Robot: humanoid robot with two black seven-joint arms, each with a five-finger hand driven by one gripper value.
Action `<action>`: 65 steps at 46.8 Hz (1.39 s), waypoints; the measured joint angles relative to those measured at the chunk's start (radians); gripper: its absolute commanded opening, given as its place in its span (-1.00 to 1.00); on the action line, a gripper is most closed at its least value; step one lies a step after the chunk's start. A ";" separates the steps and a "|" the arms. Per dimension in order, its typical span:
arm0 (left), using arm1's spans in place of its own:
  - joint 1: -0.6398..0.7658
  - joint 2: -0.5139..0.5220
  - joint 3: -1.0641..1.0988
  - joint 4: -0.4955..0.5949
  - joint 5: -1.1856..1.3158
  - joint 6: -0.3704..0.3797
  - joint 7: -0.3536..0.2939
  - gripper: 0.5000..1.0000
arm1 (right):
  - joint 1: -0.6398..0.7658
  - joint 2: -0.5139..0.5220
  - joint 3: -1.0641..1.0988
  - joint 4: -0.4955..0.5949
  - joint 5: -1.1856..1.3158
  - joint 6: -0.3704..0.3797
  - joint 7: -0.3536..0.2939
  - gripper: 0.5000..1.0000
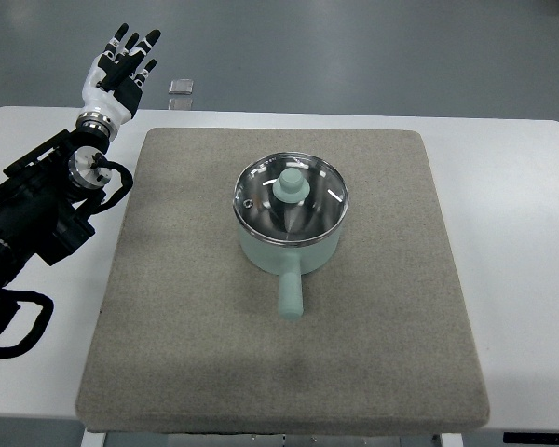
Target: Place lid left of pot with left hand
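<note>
- Top view shows a white table with a big gray mat on it.
- A green pot sits in the middle of the mat.
- Its glass lid is on the pot, not yet lifted.
- At the far left, well away from the pot, the left hand holds nothing, with its fingers spread.
- Next, I think it must reach over and grab the knob.

White table under grey mat
</note>
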 measured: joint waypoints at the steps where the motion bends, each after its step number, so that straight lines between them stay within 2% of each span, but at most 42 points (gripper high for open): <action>1: 0.000 0.000 0.000 0.000 0.000 0.000 0.000 0.98 | 0.000 0.000 0.000 0.000 0.000 0.000 0.000 0.69; 35: -0.005 0.011 0.011 -0.005 0.008 0.000 0.011 0.98 | 0.000 0.000 0.000 0.000 0.000 0.000 0.000 0.69; 50: -0.030 0.029 0.124 -0.045 0.008 -0.004 0.012 0.98 | 0.000 0.000 0.000 0.000 0.000 0.000 0.000 0.69; 65: -0.080 0.041 0.326 -0.055 0.009 -0.012 0.012 0.98 | 0.000 0.000 0.000 0.000 0.000 0.000 0.000 0.69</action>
